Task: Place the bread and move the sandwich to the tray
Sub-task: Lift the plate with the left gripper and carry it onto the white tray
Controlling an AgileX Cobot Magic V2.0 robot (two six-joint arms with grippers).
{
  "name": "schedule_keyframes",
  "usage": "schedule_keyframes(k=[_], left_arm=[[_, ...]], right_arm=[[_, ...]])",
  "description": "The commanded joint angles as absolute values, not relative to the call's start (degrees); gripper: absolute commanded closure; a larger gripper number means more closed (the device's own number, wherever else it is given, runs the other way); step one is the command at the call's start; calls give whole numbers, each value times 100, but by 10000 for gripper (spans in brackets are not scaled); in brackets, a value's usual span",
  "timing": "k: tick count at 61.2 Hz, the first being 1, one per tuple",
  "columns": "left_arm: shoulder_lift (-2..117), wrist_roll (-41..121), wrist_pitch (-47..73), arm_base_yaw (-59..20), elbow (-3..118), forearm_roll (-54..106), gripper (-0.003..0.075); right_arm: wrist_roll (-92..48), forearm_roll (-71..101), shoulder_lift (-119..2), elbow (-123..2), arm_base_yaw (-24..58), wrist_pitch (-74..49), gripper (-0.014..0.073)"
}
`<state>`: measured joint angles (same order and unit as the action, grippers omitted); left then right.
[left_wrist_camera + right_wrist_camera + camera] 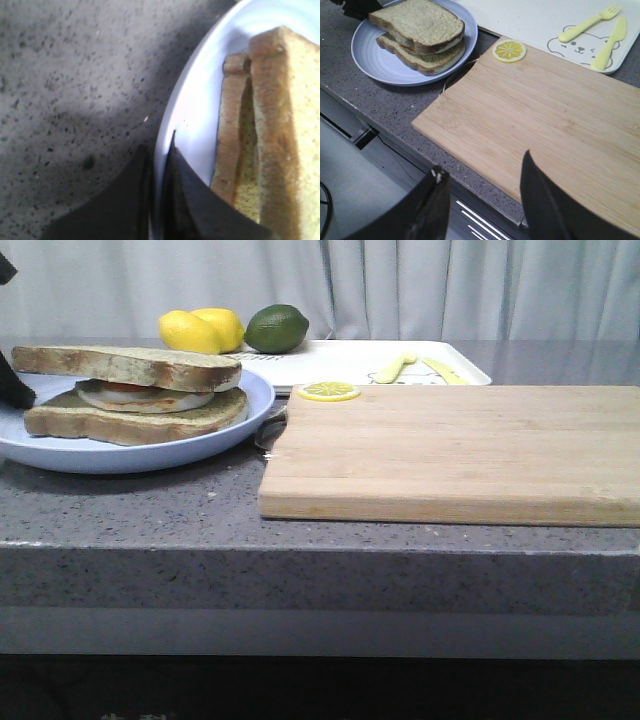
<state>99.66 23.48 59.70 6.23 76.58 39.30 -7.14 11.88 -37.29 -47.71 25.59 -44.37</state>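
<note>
The left gripper has its jaws pinched on the rim of the plate, one jaw under the rim on the table side and the other over it on the inner side. Just past the inner jaw, on the plate, sits the sandwich, its two toast slices seen edge-on with brown crusts. In the front view the bread lies as the top slice, the white egg showing between it and the lower slice; only a dark bit of the left gripper shows at the plate's far-left edge.

The right gripper hangs with its jaws spread wide and nothing between them, above the near edge of the board where it meets the table's front. Ahead of these jaws the board stretches bare, with a lemon slice at its far corner. Beyond the board lies the tray, white with a yellow fork and knife on a bear drawing. The plate with the sandwich lies well apart from the right jaws, beside the board and next to the tray, not on it. Two lemons and a lime sit behind the plate.
</note>
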Motion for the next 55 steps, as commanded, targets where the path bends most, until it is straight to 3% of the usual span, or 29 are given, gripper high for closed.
schedule_keyframes(k=[1,32,55], left_arm=[[9653,2401,6128,609,8017,4537,741],[9915,2266,5143,321,8752,6167,741],[11270,677,5432,-132,10703,5652,741]], right_arm=[[-733,1207,-3711,-4918,2516,-4071,233],[-733,1207,-3711,-4918,2516,-4071,233],[-733,1207,-3711,-4918,2516,-4071,233]])
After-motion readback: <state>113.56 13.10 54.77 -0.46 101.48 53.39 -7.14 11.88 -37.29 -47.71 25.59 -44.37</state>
